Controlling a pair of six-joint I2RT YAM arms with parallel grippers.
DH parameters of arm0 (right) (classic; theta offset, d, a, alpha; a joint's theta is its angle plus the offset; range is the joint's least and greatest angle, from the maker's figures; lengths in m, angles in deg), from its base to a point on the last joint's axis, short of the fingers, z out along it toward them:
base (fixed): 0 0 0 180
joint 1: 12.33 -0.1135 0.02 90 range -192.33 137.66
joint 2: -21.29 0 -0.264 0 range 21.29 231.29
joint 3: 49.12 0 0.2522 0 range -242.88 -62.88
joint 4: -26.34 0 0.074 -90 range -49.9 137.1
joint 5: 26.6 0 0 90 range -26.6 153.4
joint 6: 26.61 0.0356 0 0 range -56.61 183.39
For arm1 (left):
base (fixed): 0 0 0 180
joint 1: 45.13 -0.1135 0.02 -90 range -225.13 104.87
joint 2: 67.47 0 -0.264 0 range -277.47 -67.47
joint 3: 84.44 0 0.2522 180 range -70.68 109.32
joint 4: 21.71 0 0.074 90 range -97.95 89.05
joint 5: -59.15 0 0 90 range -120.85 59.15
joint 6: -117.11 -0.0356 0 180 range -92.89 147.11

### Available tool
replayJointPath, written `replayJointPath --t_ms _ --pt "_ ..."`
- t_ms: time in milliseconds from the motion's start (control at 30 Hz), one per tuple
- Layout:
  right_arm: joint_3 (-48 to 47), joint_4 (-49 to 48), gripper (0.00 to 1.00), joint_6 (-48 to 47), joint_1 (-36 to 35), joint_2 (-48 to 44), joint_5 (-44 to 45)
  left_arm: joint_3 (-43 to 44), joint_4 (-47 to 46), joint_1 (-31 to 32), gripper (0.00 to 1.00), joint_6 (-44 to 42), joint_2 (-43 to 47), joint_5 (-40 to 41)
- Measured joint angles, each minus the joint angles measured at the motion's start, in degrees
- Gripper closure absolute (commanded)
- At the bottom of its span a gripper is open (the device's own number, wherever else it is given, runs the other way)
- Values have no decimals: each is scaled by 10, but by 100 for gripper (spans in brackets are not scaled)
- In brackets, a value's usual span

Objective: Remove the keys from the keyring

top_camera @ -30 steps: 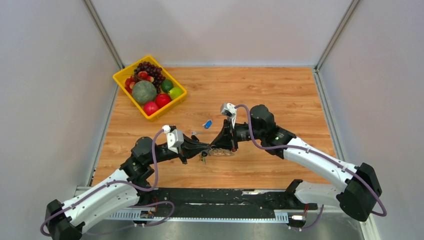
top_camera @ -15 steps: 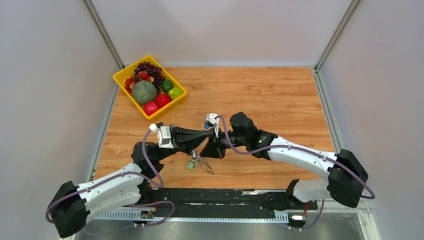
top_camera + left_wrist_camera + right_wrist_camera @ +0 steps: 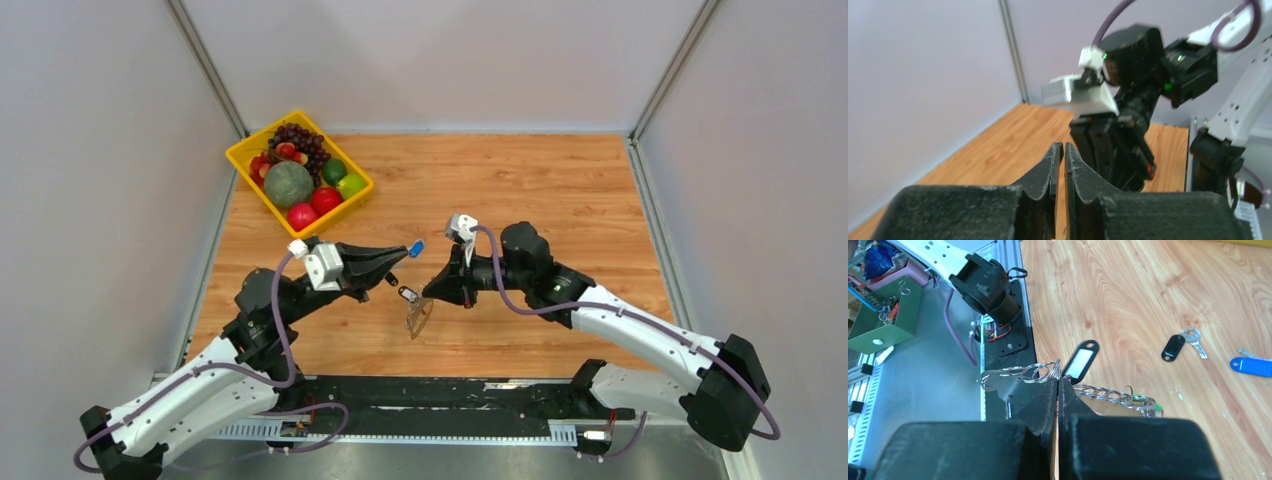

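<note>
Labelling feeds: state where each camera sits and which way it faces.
Top external: high behind the bases, looking down on the table; both arms, left gripper, right gripper show.
Left wrist: on the left arm, looking along its fingers at the right arm.
Right wrist: looks down past its fingers at the keyring.
Shared: top and right wrist both show keyring and blue tag.

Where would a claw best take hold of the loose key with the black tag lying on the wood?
Probably by the black tag, not the thin silver key joined to it. Both lie flat on the table, so come straight down from above, closing across the tag's narrow width. It looks bulkier and lies apart from the blue tag.
</note>
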Motion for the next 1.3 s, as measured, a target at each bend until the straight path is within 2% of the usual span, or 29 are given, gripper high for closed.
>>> replayJointPath --t_ms 200,333,433,567,733,1100,1300 --pt "0 1 100 -21 12 -20 -27 66 204 0 79 -52 -36 0" --pt "0 4 100 -28 21 -27 -42 74 287 0 70 -70 -57 -2" --pt "0 8 100 -33 23 -39 -41 74 324 0 67 -75 -61 -13" --pt "0 8 100 -40 23 -55 -38 82 344 0 60 -73 -65 -46" --pt "-2 11 100 -42 24 -54 -30 81 330 0 57 -59 -69 -74" --pt "-25 12 100 -42 36 -44 -42 81 368 0 57 -75 -73 -46" --pt "-27 12 100 -42 42 -44 -47 87 385 0 49 -70 -89 -43"
